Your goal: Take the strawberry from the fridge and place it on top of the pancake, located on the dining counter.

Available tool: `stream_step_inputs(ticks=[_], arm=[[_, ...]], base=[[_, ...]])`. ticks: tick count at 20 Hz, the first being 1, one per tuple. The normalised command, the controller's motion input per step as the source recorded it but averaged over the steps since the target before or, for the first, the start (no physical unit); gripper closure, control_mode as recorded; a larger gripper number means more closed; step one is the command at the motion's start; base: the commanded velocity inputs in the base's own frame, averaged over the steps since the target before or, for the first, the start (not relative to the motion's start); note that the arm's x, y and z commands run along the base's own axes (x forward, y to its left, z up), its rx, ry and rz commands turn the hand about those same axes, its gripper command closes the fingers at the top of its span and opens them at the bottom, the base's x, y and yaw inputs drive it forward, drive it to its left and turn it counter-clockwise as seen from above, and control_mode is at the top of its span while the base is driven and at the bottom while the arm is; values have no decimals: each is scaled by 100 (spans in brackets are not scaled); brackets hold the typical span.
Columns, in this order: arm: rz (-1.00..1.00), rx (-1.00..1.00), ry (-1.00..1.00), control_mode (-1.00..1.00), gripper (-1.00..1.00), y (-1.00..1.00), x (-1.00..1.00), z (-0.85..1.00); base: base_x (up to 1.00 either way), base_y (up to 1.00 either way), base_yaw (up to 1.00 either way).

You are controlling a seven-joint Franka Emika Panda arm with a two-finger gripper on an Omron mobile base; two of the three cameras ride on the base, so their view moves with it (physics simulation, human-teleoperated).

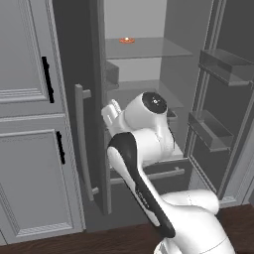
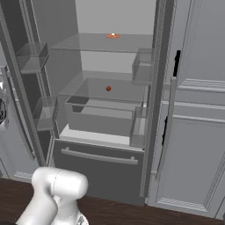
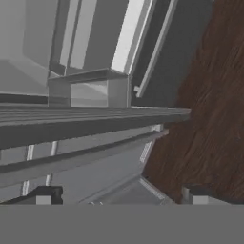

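Grey panelled cabinets (image 1: pixel 30 124) with black handles flank the scene; dark wood floor (image 2: pixel 132 213) runs along the near edge. Between the cabinets stands the fridge (image 2: pixel 105 114), both doors swung open, pale grey inside.

- Upper glass shelf (image 2: pixel 101 44): a small orange, flat thing (image 2: pixel 113 35) sits near its far edge, centre. Cannot tell what it is.
- Lower glass shelf (image 2: pixel 114 90): strawberry (image 2: pixel 108 88), small and red, alone, about mid-shelf, well below the orange thing. Seen clearly in the right base view; in the left base view the arm stands in front of that shelf.
- Below the shelf: clear crisper bins, then the bottom drawer (image 2: pixel 99 169), closed, with a long bar handle (image 2: pixel 99 156).
- Door bins (image 1: pixel 225 67) on the right door, clear.
- Left door edge-on in the left base view, its long bar handle (image 1: pixel 82 141) facing the cabinets.

Arm (image 1: pixel 144 163): white, dark-jointed, folded up in front of the fridge opening, wrist raised at the level of the lower shelves.

Hand (image 3: pixel 121 195): in the hand view the two dark fingertips (image 3: pixel 45 195) stand far apart at the bottom, spread wide, nothing between them. Beyond them lie grey fridge edges, a bar handle and a stretch of wood floor on the right. Hand is well apart from the strawberry.
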Motion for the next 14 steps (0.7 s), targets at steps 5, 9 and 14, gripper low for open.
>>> stream_step_inputs(ticks=[5, 9, 14], arm=[[4, 74, 8, -100, -100, -100, 45, 6], [4, 82, 23, -100, -100, -61, 78, 5], [23, 44, 19, -100, -100, -3, 95, 2]], base=[[0, 0, 0], [0, 0, 0], [0, 0, 0]])
